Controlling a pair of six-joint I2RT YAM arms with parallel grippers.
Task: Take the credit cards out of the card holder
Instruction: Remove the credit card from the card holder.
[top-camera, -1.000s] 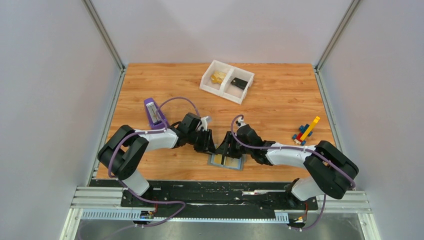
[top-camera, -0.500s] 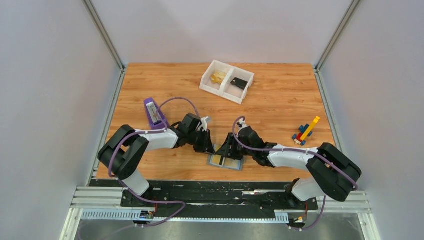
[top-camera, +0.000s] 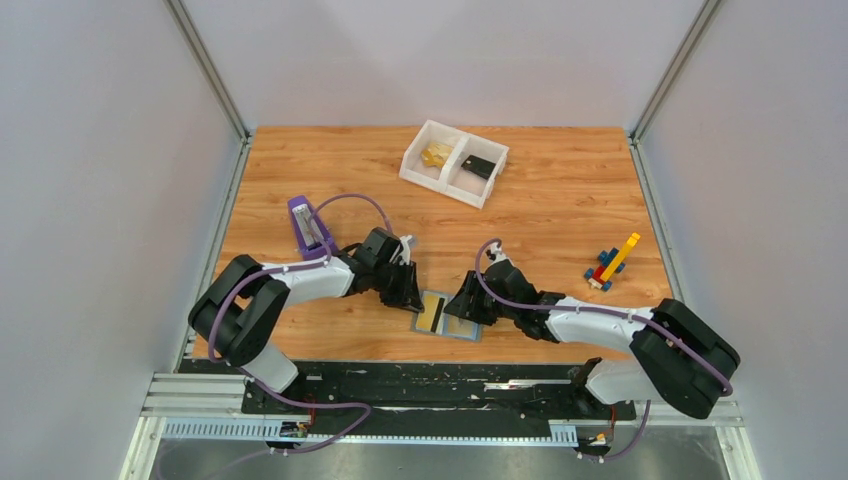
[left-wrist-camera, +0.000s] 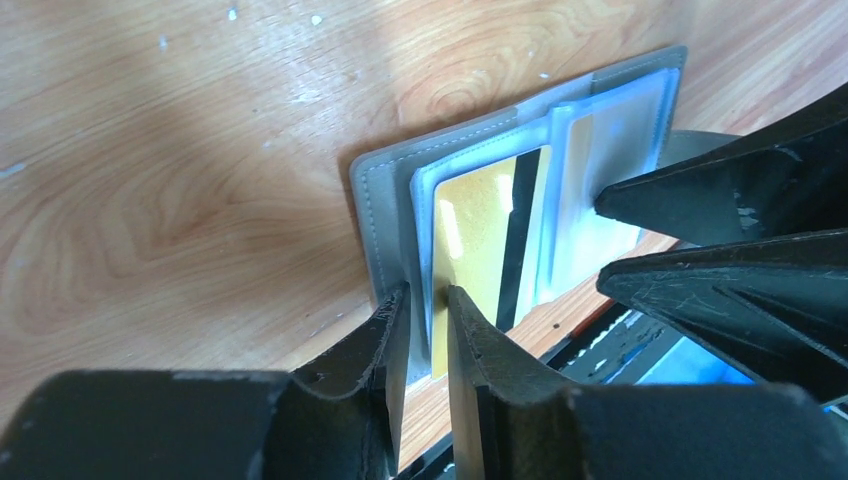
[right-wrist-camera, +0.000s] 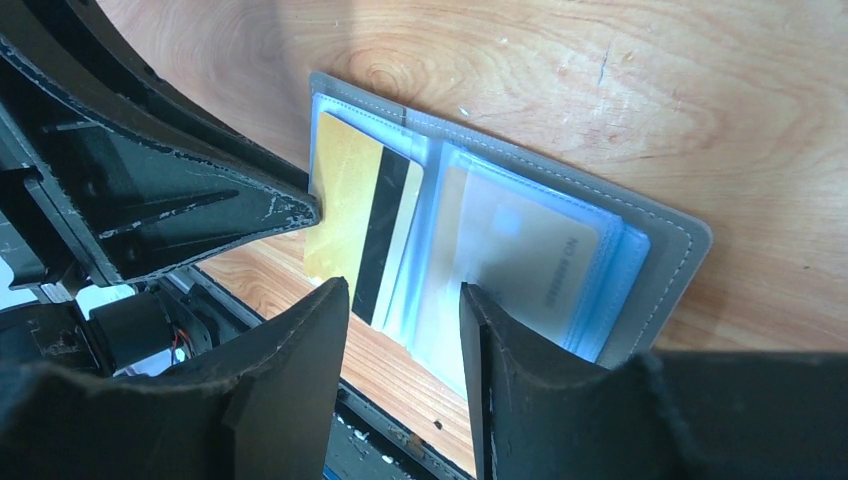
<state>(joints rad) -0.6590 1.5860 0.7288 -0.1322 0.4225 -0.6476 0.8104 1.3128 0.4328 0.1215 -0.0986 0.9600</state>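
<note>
Top view: card holder (top-camera: 470, 330) lay open between both grippers. The left gripper (top-camera: 412, 298) was nearer the gold card (top-camera: 434, 313).
Left wrist: the card's long axis was seen running straight ahead of narrowly parted jaws. A grasp could not be confirmed.
Right wrist: right gripper (right-wrist-camera: 405, 300) was held released above the card holder. Printing was unreadable.

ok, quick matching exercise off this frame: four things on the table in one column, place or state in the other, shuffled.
1. card holder
2. gold card
3. white tray
4. block toy

A. alone on the right side
B. inside the holder
C. lying open near the front edge
D. far side, two compartments

Pairs: 1-C, 2-B, 3-D, 4-A
</note>
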